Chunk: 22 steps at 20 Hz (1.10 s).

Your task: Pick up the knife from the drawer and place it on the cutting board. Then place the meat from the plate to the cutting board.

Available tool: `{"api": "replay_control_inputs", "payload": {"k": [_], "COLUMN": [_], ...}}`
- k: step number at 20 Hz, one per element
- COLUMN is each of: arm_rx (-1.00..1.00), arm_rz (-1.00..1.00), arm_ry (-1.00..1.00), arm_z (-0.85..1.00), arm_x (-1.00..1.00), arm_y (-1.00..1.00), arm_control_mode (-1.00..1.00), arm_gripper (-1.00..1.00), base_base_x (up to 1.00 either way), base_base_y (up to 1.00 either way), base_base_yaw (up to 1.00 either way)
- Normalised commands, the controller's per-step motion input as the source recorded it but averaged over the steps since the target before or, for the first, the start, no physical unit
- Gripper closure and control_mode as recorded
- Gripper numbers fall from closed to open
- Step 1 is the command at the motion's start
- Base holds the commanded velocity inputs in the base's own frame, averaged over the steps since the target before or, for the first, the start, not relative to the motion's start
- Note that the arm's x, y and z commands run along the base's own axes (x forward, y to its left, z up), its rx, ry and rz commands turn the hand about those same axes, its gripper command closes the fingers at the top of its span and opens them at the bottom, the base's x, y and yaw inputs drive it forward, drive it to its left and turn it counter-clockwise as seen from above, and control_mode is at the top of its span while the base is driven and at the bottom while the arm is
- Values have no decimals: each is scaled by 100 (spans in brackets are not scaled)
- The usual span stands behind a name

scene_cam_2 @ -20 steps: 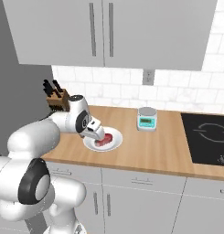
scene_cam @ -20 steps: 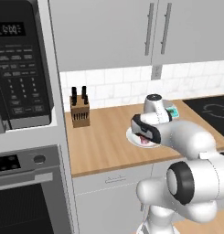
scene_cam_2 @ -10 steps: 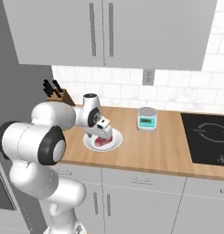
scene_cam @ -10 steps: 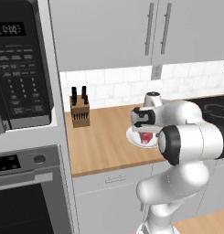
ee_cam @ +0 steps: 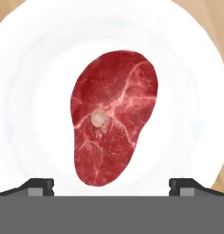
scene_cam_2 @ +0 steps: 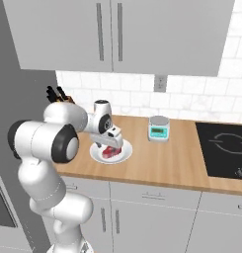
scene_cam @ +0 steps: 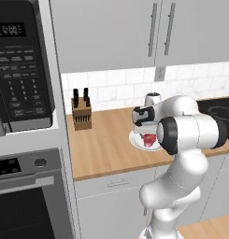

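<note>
Directly below the pincer (ee_cam: 111, 185): the small slab of raw red meat with pale streaks (ee_cam: 112, 116), lying flat on the round shallow white plate (ee_cam: 31, 68). Seen from the hand, centred between the two dark fingertips (ee_cam: 38, 185), which stand wide apart, one to each side of the slab and clear of it; released, grasping nothing. Long axis of the slab running away from the fingertips with a slight lean, so crosswise to the line joining them; narrow width set to fall between them on a straight descent. From the base views, pincer (scene_cam_2: 111, 140) poised low over meat (scene_cam_2: 110, 149) and plate (scene_cam_2: 123, 155) on the wooden surface (scene_cam_2: 162, 165), small kitchen scale (scene_cam_2: 158, 128) to the right, tan wooden knife block (scene_cam: 82, 113) far to the left. Probably no sideways correction needed, only lowering.
</note>
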Motion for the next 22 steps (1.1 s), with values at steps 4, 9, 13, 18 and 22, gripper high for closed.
{"api": "replay_control_inputs", "payload": {"k": [4, 9, 13, 18, 22], "arm_rx": [0, 0, 0, 0, 0], "arm_rz": [0, -1, -2, -1, 0], "arm_ry": [0, 0, 0, 0, 0], "arm_z": [-21, -23, -30, -28, -24], "arm_x": [2, 1, 2, 12, 27], "arm_y": [0, 0, 0, 1, 1], "arm_control_mode": [-100, -100, -100, -100, -100], "arm_gripper": [-100, -100, -100, -100, -100], "base_base_x": [0, 0, 0, 0, 0], "base_base_y": [0, 0, 0, 0, 0], "base_base_yaw": [0, 0, 0, 0, 0]}}
